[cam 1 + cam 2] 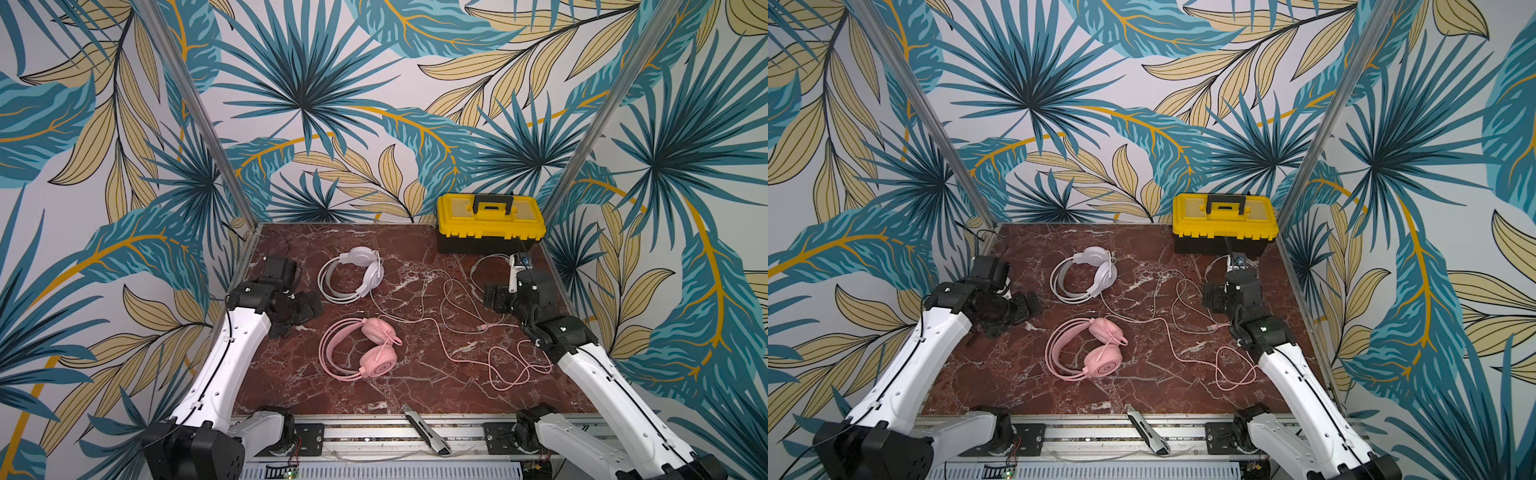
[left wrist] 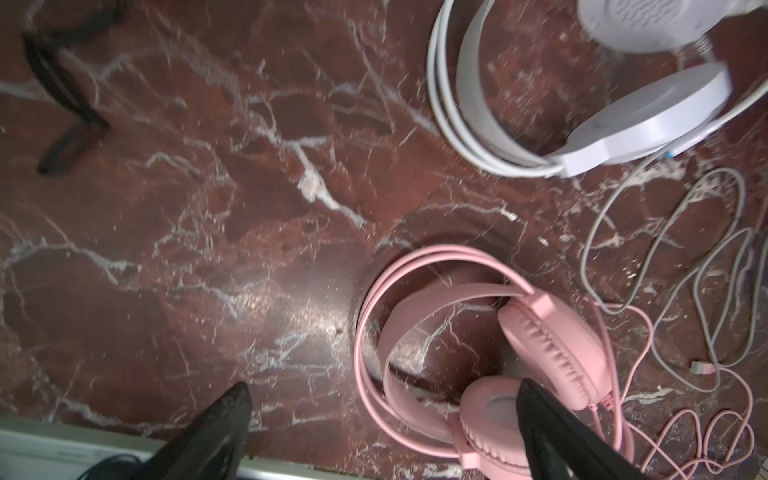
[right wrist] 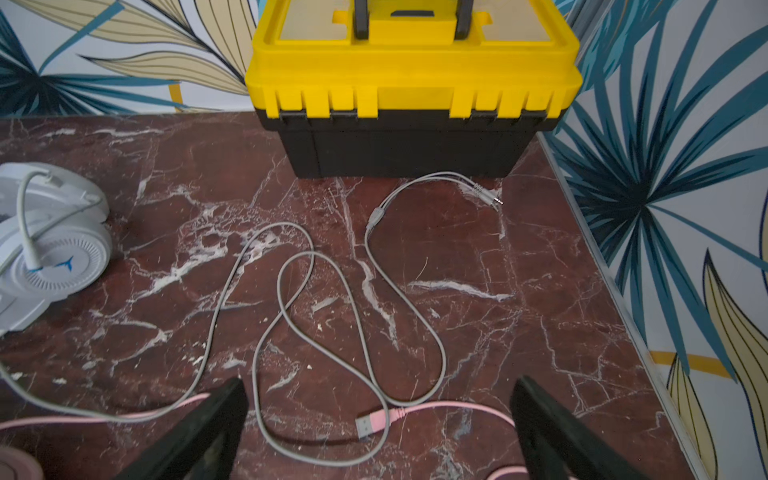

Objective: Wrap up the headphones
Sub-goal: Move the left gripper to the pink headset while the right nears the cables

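Left pincer [image 2: 384, 388], right pincer [image 3: 380, 382] spread wide, empty. Grey cable [image 3: 399, 291] crossed with pink cable [image 3: 449, 405] ahead of right pincer: both dragged if one pulled.

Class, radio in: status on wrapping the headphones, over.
Left gripper, right gripper open, empty. Pink headset, white headset unwrapped; white cable and pink cable sprawled, crossing. Yellow toolbox at back, utility knife at front edge, neither blocking.

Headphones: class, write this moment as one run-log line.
stage: unstarted | pink headphones: lying unwrapped | white headphones: lying unwrapped | left gripper: jaws open, empty | right gripper: jaws open, empty
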Robot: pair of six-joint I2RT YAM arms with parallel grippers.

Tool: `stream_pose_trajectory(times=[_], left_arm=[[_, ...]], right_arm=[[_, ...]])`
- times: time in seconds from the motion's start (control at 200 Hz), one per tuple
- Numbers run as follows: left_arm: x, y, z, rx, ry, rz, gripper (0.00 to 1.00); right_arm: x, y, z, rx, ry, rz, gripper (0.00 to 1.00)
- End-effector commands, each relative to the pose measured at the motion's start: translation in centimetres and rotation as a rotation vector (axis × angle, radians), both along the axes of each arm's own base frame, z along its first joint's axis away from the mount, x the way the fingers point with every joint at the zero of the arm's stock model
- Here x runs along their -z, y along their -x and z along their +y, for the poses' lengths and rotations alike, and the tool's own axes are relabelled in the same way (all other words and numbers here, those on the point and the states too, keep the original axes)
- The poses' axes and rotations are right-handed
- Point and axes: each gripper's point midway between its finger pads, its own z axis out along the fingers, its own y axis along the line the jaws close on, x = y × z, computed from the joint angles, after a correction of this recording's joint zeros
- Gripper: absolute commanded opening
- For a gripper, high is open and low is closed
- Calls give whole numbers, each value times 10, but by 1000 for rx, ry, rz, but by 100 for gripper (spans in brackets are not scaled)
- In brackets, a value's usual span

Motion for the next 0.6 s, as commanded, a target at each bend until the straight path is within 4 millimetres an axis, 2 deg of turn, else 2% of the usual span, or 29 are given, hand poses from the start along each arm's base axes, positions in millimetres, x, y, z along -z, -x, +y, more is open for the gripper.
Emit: stream_pose_trajectory(times=[0.0,0.275,0.431,0.596], left_arm=[[9,37,-13,12,52,143,100],[45,56,-36,108,36,306,100],[56,54,-37,147,6,328,99],[81,54,-50,149,67,353,100]], right_arm=[[7,14,5,-15,-5,57,100],[25,19,36,-128,-71,108,100],[31,21,60,-235,-138,130,100],[34,16,68,-252,-159,137,100]])
